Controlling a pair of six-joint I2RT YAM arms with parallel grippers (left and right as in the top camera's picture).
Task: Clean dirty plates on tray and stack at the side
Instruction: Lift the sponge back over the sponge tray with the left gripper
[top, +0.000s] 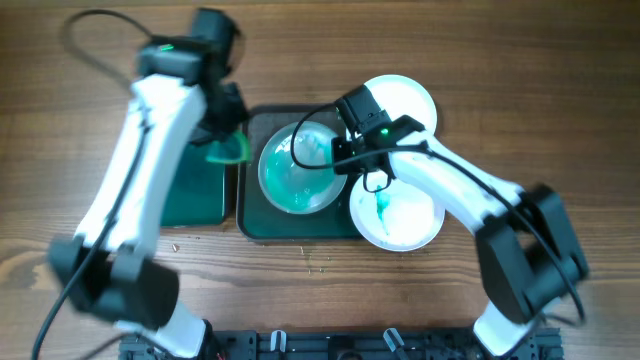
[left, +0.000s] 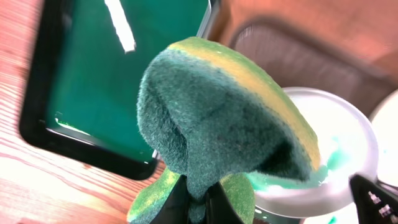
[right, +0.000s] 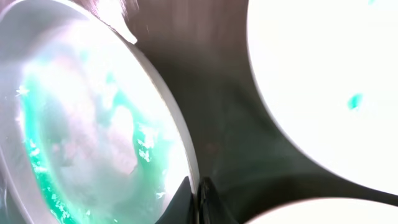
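Note:
A white plate (top: 298, 170) smeared teal is held above the dark green tray (top: 255, 225). My right gripper (top: 340, 152) is shut on its right rim, as the right wrist view (right: 198, 190) shows, with the smeared plate (right: 93, 124) at the left. Two more plates lie at the tray's right: a plain white one (top: 408, 98) behind, and one with a teal smear (top: 400, 215) in front. My left gripper (top: 228, 148) is shut on a green and yellow sponge (left: 230, 118), held above the gap left of the smeared plate (left: 348, 149).
A smaller bright-green tray with black rim (top: 195, 195) lies left of the dark tray and also shows in the left wrist view (left: 124, 81). Wooden tabletop surrounds everything. Small crumbs (top: 318, 262) lie in front of the dark tray.

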